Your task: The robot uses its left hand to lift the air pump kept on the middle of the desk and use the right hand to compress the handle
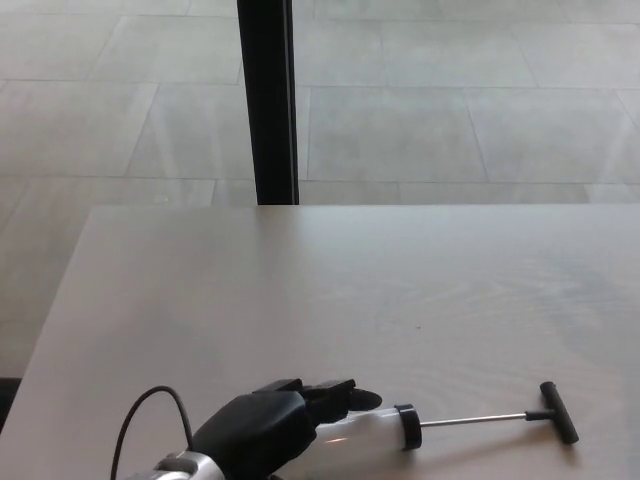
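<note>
I have the left hand (262,432) wrapped over the pump (400,428) barrel, fingers (335,393) curled round it, gripping the body so the rod and T-handle (558,411) stick out free to the right for pressing. The pump lies near the counter's (300,290) front edge. One pump, one hand showing; my right hand is out of view.

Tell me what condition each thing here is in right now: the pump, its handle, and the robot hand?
Air pump: lying on its side on the desk, its white barrel gripped.
Handle: pulled out, the thin rod showing, not yet pressed in.
Left robot hand: fingers wrapped over the barrel's end.
Right robot hand: not in view.
</note>
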`<state>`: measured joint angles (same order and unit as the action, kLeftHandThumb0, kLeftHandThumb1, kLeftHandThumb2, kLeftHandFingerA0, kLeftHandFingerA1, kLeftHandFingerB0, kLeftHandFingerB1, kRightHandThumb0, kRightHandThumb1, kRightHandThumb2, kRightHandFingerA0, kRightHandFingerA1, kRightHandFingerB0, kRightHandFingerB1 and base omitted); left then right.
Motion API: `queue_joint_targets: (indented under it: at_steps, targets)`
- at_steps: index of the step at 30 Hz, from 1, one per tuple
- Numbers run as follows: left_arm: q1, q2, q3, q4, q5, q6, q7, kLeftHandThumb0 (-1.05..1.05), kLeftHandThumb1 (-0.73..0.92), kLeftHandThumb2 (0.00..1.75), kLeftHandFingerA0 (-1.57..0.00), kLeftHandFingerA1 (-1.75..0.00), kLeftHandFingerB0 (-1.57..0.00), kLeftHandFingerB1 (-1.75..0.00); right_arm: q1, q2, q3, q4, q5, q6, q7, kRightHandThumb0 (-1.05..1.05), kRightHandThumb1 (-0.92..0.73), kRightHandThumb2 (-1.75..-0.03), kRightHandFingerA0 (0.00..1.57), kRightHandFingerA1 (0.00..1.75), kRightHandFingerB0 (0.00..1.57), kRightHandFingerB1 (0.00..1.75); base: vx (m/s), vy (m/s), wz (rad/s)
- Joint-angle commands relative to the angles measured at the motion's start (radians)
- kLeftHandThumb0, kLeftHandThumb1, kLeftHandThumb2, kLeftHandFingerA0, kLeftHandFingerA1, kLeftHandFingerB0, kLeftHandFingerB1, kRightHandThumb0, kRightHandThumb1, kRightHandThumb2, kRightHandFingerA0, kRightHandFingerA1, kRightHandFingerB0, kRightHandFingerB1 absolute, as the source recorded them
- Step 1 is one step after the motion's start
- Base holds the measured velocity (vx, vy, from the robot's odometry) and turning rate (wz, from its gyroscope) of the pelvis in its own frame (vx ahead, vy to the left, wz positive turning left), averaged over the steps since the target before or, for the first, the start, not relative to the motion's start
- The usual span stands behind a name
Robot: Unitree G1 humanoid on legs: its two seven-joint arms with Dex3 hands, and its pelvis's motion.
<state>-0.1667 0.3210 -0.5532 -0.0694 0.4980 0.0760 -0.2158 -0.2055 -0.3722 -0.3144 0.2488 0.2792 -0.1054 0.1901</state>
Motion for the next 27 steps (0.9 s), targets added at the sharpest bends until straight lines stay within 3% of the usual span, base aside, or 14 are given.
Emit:
queue_joint_targets:
  at_steps: [1,2,4,5,7,8,9,10,11,12,14,17,18,27]
  targets:
    - [-0.047,0.112,-0.184,-0.005,0.726,0.192,0.134,-0.85,0.5,0.92,-0.02,-0.39,-0.15,-0.48,0.091,0.013,-0.005,-0.167,0.042,0.117,0.004,-0.79,-0.82,-0.65,0.7,0.65,0.57,0.43,0.0,0.0,0.0]
    - [-0.038,0.109,-0.188,0.003,0.733,0.205,0.149,-0.88,0.52,0.92,-0.03,-0.38,-0.18,-0.48,0.094,0.007,-0.008,-0.172,0.046,0.122,0.01,-0.75,-0.65,-1.06,0.62,0.69,0.51,0.56,0.0,0.0,0.0]
    - [-0.028,0.102,-0.194,0.02,0.739,0.223,0.179,-0.87,0.51,0.9,-0.04,-0.5,-0.18,-0.48,0.099,0.003,-0.009,-0.183,0.048,0.132,0.011,-0.73,-0.65,-1.05,0.61,0.69,0.5,0.56,0.0,0.0,0.0]
    - [-0.024,0.094,-0.197,0.029,0.74,0.235,0.189,-0.8,0.63,0.59,-0.06,-0.6,-0.25,-0.39,0.102,0.001,-0.011,-0.187,0.05,0.136,0.013,-0.72,-0.65,-1.05,0.61,0.69,0.49,0.57,0.0,0.0,0.0]
    - [-0.024,0.086,-0.199,0.033,0.741,0.246,0.189,-0.8,0.63,0.59,-0.06,-0.6,-0.25,-0.39,0.101,-0.001,-0.013,-0.19,0.052,0.14,0.014,-0.72,-0.65,-1.05,0.61,0.69,0.49,0.57,0.0,0.0,0.0]
    - [-0.019,0.063,-0.202,0.038,0.733,0.27,0.177,-0.76,0.65,0.6,-0.38,-0.7,-0.27,-0.41,0.109,-0.004,-0.015,-0.2,0.056,0.147,0.017,-0.75,-0.83,-0.65,0.66,0.62,0.56,0.41,0.0,0.0,0.0]
    - [-0.019,0.039,-0.195,0.04,0.688,0.281,0.143,-0.62,0.69,0.6,-0.77,-0.74,-0.3,-0.48,0.113,-0.002,-0.014,-0.199,0.052,0.142,0.016,-0.75,-0.82,-0.64,0.68,0.59,0.6,0.42,0.0,0.0,0.0]
    - [-0.016,0.023,-0.187,0.04,0.646,0.277,0.134,-0.62,0.69,0.6,-0.77,-0.74,-0.3,-0.48,0.116,-0.001,-0.012,-0.198,0.046,0.138,0.014,-0.75,-0.82,-0.64,0.68,0.59,0.6,0.42,0.0,0.0,0.0]
    - [-0.012,0.012,-0.19,0.04,0.649,0.286,0.138,-0.61,0.7,0.62,-0.81,-1.01,-0.37,-0.49,0.121,0.001,-0.011,-0.205,0.041,0.139,0.011,-0.71,-0.82,-0.65,0.67,0.59,0.59,0.42,0.0,0.0,0.0]
    - [-0.008,0.01,-0.191,0.037,0.652,0.289,0.139,-0.61,0.7,0.62,-0.81,-1.01,-0.37,-0.49,0.124,0.001,-0.01,-0.21,0.041,0.141,0.01,-0.71,-0.82,-0.65,0.67,0.59,0.59,0.42,0.0,0.0,0.0]
    - [0.003,-0.015,-0.18,0.041,0.607,0.281,0.17,-0.53,0.71,0.61,-0.84,-1.18,-0.56,-0.57,0.127,0.004,-0.008,-0.22,0.04,0.149,0.006,-0.69,-0.82,-0.64,0.68,0.59,0.62,0.42,0.0,0.0,0.0]
    - [0.009,-0.044,-0.171,0.051,0.582,0.278,0.21,-0.52,0.72,0.61,-0.83,-1.19,-0.6,-0.61,0.131,0.009,-0.007,-0.242,0.038,0.169,-0.007,-0.7,-0.82,-0.64,0.69,0.59,0.62,0.43,0.0,0.0,0.0]
    - [0.01,-0.059,-0.17,0.06,0.571,0.275,0.23,-0.52,0.73,0.62,-0.82,-1.07,-0.63,-0.61,0.133,0.011,-0.008,-0.246,0.041,0.17,-0.006,-0.71,-0.81,-0.64,0.67,0.59,0.63,0.43,0.0,0.0,0.0]
    - [0.037,-0.118,-0.15,0.106,0.557,0.255,0.349,-0.5,0.74,0.62,-0.83,-1.24,-0.81,-0.77,0.12,0.015,-0.012,-0.249,0.024,0.154,-0.001,-0.68,-0.81,-0.64,0.7,0.62,0.68,0.44,0.0,0.0,0.0]
